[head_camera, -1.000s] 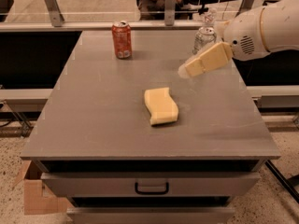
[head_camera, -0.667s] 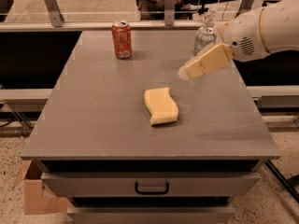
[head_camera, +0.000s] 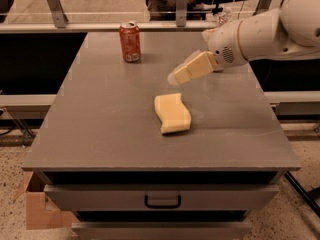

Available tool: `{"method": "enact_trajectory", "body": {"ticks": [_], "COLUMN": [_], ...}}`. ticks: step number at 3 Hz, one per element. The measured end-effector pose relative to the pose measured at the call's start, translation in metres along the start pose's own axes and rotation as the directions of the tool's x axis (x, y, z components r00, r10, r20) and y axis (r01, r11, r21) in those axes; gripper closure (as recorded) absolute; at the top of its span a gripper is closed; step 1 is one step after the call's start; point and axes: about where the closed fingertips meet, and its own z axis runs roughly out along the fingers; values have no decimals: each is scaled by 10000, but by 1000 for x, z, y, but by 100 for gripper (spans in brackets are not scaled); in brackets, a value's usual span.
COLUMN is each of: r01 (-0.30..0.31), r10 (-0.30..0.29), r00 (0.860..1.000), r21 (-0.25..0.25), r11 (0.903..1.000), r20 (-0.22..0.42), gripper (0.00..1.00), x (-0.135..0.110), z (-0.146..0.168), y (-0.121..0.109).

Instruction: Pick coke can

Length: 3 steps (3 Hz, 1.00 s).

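The coke can [head_camera: 130, 42], red-orange with white lettering and a silver top, stands upright near the far left of the grey table [head_camera: 100, 129]. My gripper [head_camera: 176, 77], tan with a white arm behind it, hovers above the table's middle. It points left and down, to the right of the can and well apart from it. It holds nothing that I can see.
A yellow sponge [head_camera: 172, 113] lies on the table just below the gripper. A clear bottle top [head_camera: 223, 15] shows behind my arm at the far right edge. A drawer with a handle [head_camera: 162, 201] is under the table front. A cardboard box [head_camera: 37, 211] sits on the floor at left.
My gripper has moved left across the table, closer to the can. The can and the sponge have not moved.
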Motion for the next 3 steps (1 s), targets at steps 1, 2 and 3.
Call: {"method": "enact_trajectory", "body": {"ticks": [1,2,3], "r01": [51,-141,-332], "r10": [-33,221,457], "r00": [9992,9947,9827], "r21": [-472,-791,-724], "r11": [9989,9968,9968], "r20": [396,1009,1794], "gripper": [0,0,0], "x": [-7,-13,-21], "z": [50,98,135], "y": [-8,-11,-18]}}
